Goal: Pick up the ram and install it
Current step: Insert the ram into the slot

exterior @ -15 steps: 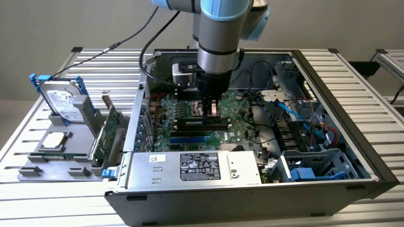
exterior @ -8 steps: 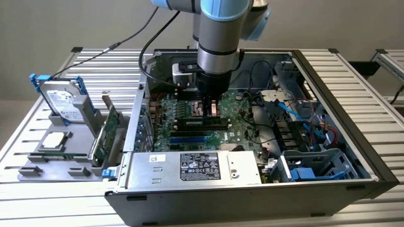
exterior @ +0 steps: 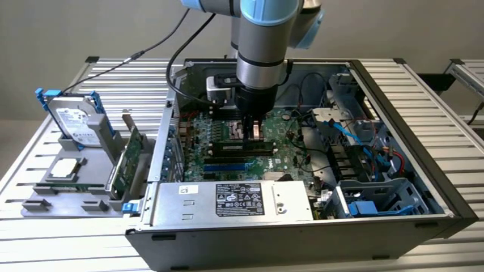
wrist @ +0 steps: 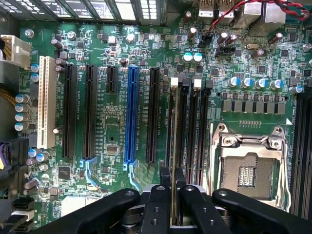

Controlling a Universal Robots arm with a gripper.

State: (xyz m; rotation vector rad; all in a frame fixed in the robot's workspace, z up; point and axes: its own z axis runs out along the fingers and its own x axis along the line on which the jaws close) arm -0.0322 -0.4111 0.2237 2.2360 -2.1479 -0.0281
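My gripper [exterior: 254, 131] hangs straight down inside the open computer case [exterior: 423, 170], over the motherboard's memory slots [wrist: 195, 126]. Its black fingers [wrist: 156, 204] are shut on the ram [wrist: 174, 209], which appears edge-on as a thin strip between them in the wrist view. In the exterior view the ram [exterior: 240, 146] is a slim green stick with black chips, standing on its long edge just under the fingers and lined up along the slots. Whether it is pressed fully into a slot I cannot tell.
An empty CPU socket [wrist: 248, 165] lies beside the memory slots, and a blue slot [wrist: 130, 117] with black and white ones on the other side. Blue cables [exterior: 355, 136] and the power supply [exterior: 234, 198] crowd the case. Outside it stand a green expansion card [exterior: 128, 164] and a hard drive [exterior: 76, 122].
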